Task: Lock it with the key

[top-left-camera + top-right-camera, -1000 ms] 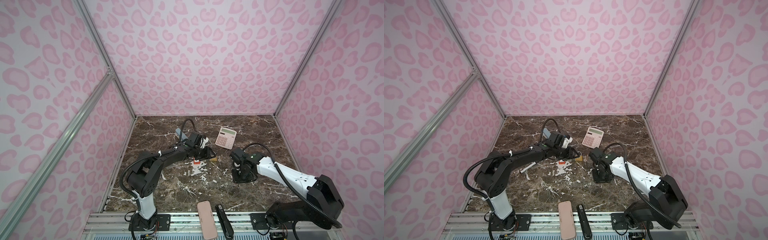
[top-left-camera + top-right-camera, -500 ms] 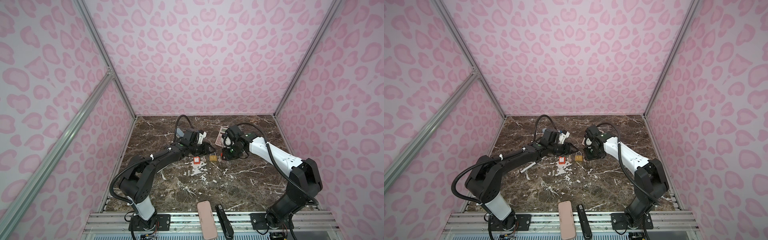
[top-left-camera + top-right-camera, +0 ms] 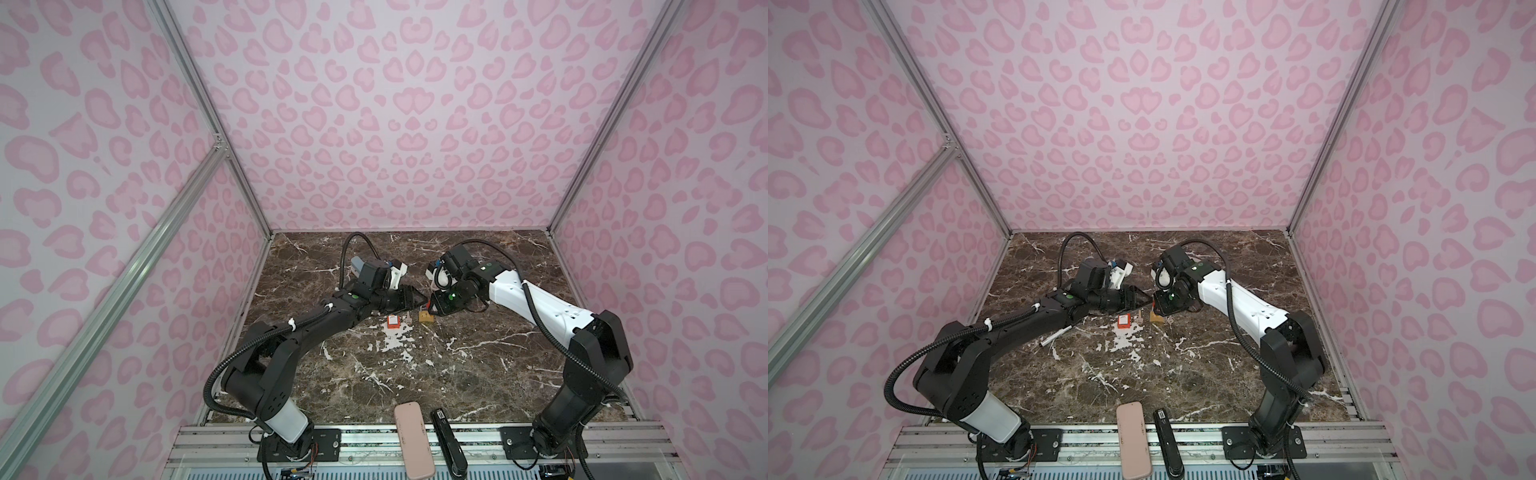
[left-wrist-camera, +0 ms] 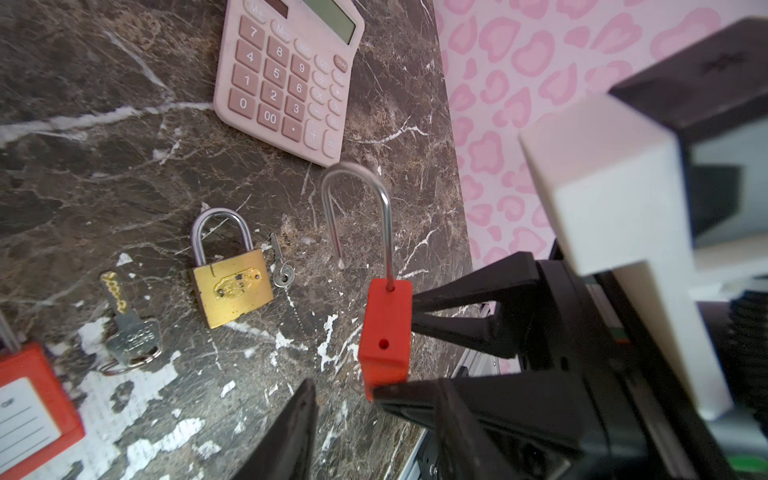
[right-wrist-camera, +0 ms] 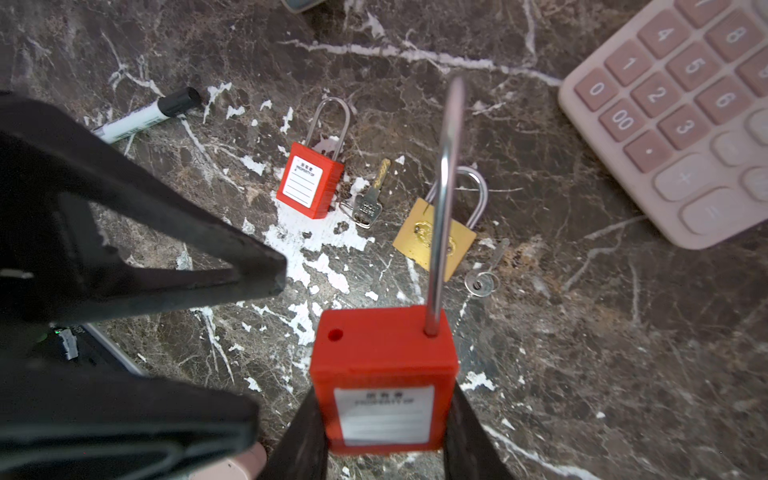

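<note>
Clamping red padlock [image 5: 384,374] in right jaws, shackle [image 5: 440,208] open. Holding left jaws apart, empty, just beside. Poised near key [image 5: 369,201] on table [image 5: 582,353].

Calc [image 5: 681,124] part off-frame; padlock shackle [image 5: 443,187] blurry

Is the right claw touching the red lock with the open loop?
Touching. In the right wrist view, the right gripper presses its jaws against both sides of the red lock.

Left gripper [image 5: 268,345] agape (right gripper [image 5: 384,399] tight)
</note>
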Robot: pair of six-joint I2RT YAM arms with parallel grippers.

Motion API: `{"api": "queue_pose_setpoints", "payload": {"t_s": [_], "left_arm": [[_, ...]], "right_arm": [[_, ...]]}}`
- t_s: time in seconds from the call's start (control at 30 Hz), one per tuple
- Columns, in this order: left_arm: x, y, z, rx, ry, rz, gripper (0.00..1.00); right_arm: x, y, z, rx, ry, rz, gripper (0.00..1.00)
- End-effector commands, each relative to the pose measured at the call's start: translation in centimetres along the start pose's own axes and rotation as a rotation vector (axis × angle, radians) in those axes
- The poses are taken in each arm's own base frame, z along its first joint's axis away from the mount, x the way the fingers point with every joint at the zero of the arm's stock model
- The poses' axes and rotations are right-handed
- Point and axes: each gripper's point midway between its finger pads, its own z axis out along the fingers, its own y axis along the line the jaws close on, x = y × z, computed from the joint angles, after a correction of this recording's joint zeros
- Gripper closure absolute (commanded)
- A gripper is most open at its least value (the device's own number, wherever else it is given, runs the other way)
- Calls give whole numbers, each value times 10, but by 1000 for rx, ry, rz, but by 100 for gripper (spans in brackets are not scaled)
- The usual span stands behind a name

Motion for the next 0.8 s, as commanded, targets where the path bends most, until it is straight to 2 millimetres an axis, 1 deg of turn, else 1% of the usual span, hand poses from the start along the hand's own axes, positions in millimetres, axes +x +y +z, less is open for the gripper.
{"api": "queue_pose_setpoints", "payload": {"t_s": [0.0,0.27,0.37,0.57,0.63,0.67,0.77], "left_arm": [[-7,-10,-4,31,-35,22,52],[-7,-8,-2,27,-33,20,53],[-8,-9,-2,31,-31,21,56],[-7,-5,0,18,-27,14,62],[-6,-5,0,21,-25,9,63],[-6,-5,1,24,-23,8,68],[-9,-9,1,36,-24,8,79]], "right_arm": [[-8,12,1,-30,-24,-33,70],[-12,24,-1,-38,-35,-66,70],[-14,30,-4,-55,-48,-81,70],[-23,39,-9,-79,-81,-104,70],[-24,42,-10,-83,-89,-116,71],[-25,43,-10,-81,-94,-122,70],[-26,44,-10,-73,-105,-133,70]]}}
